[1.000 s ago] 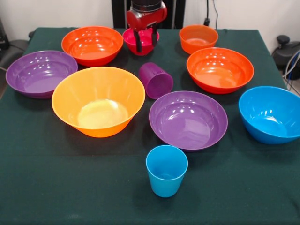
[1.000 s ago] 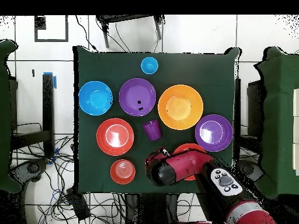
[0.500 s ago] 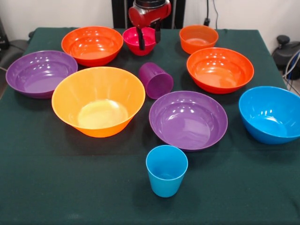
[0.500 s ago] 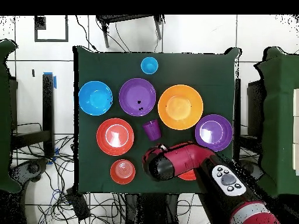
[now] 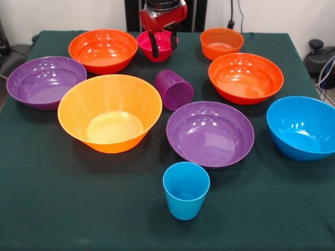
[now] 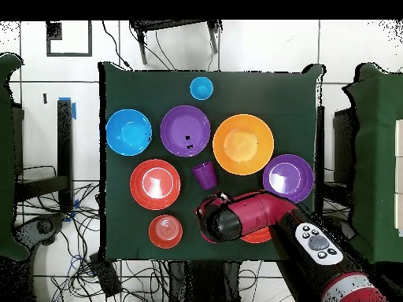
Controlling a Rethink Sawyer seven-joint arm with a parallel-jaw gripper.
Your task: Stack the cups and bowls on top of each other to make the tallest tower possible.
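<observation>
My gripper (image 5: 164, 46) hangs at the back of the table, open, with its two black fingers down at the small magenta bowl (image 5: 145, 44). In the overhead view the red arm (image 6: 244, 220) covers that bowl. The purple cup (image 5: 174, 89) lies tipped on its side mid-table. The light blue cup (image 5: 186, 189) stands upright near the front edge. The big orange bowl (image 5: 110, 111) and a purple bowl (image 5: 210, 133) sit on either side of the purple cup.
Spread around are a red-orange bowl (image 5: 102, 49), a small orange bowl (image 5: 222, 43), a second red-orange bowl (image 5: 245, 77), a purple bowl (image 5: 44, 81) and a blue bowl (image 5: 302, 126). All sit apart on the dark green cloth (image 5: 78, 209).
The gripper rose a little from the magenta bowl. The bowl and everything else stayed where they were.
</observation>
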